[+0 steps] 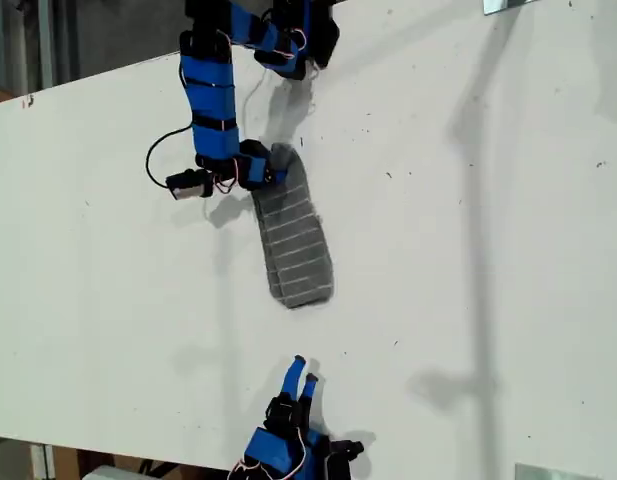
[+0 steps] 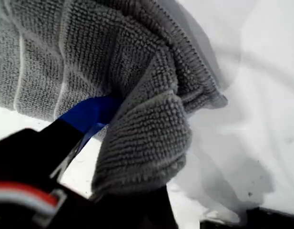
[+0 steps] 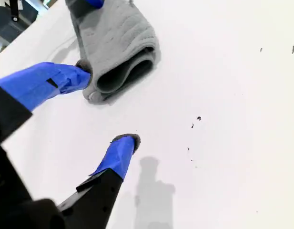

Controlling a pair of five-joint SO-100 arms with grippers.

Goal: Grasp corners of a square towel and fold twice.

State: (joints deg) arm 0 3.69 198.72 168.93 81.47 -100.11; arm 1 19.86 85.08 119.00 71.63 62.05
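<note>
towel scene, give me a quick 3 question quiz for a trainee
1. True or false: the towel lies flat and fully spread on the table.
2. Which gripper is closed on the towel? A) my first gripper B) my second gripper C) both
3. Fill in: my second gripper's fingers are ____ and hold nothing.

Key:
1. False. It is folded into a narrow strip.
2. A. The first wrist view shows cloth bunched at the jaws, and in the exterior view that gripper sits at the strip's far end.
3. Open. It sits off the strip's near end, apart from the cloth.
</note>
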